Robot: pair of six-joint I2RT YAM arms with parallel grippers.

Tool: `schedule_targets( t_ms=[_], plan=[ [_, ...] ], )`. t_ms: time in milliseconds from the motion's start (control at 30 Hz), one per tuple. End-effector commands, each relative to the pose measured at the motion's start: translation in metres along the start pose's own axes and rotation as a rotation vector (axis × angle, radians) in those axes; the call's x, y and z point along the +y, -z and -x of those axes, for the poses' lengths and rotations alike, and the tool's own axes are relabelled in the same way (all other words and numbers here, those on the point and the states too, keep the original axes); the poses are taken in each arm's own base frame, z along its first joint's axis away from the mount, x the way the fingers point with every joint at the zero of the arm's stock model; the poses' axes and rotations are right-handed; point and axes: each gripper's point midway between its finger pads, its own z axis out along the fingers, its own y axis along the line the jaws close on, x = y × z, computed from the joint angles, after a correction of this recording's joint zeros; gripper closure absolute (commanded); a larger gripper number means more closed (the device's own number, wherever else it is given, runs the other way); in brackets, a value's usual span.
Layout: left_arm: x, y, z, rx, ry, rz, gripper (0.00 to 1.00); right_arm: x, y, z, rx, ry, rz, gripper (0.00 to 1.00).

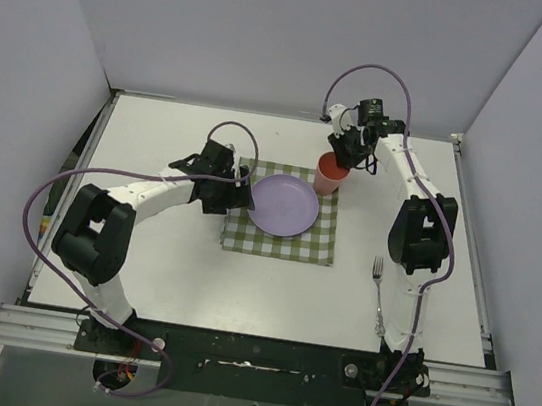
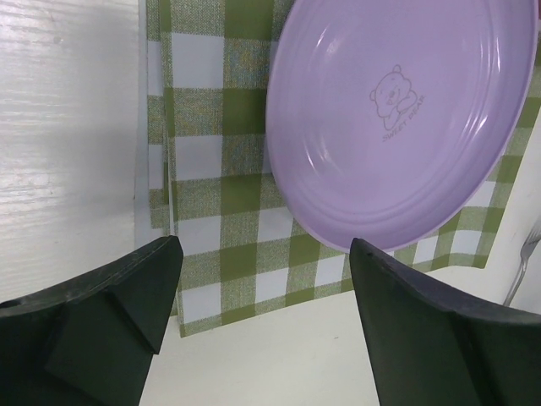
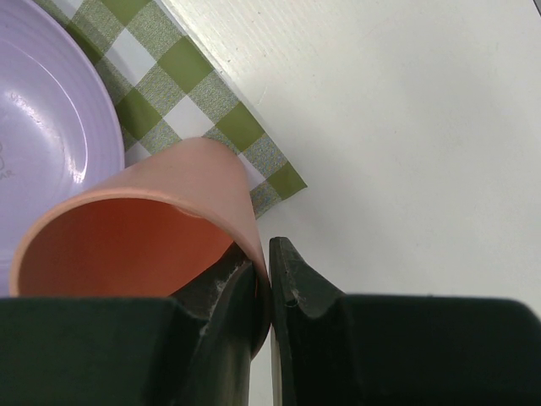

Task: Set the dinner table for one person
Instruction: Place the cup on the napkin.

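Lettering under the bear drawing [image 2: 393, 89] on the purple plate [image 2: 338, 169] is unreadable.

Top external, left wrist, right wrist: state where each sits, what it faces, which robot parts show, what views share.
Top external: above and behind the bases, looking down on the dinner table; both arms show.
Left wrist: on the left arm, looking past the open left gripper at the plate and checked cloth.
Right wrist: on the right arm, past the right gripper, shut on the cup.
Shared: all three show plate and checked cloth.
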Motion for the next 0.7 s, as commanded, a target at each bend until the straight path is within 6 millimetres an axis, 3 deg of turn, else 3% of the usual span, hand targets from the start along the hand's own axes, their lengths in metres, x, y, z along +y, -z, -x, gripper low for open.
schedule_targets(
  t_ms=[0, 133, 233, 667],
  plan=[
    [-0.011, 0.004, 0.013, -0.043, -0.032, -0.034, 0.18, -0.005, 0.02, 0.005, -0.014, 0.004, -0.031, 0.9],
    [-0.007, 0.005, 0.01, -0.041, -0.031, -0.023, 0.12, -0.007, 0.02, 0.006, -0.02, 0.004, -0.04, 0.72],
    [-0.005, 0.005, 0.009, -0.038, -0.03, -0.019, 0.09, -0.007, 0.019, 0.007, -0.02, 0.003, -0.041, 0.65],
    [-0.005, 0.005, 0.009, -0.038, -0.031, -0.021, 0.06, -0.009, 0.026, 0.019, -0.069, -0.029, -0.047, 0.58]
  ],
)
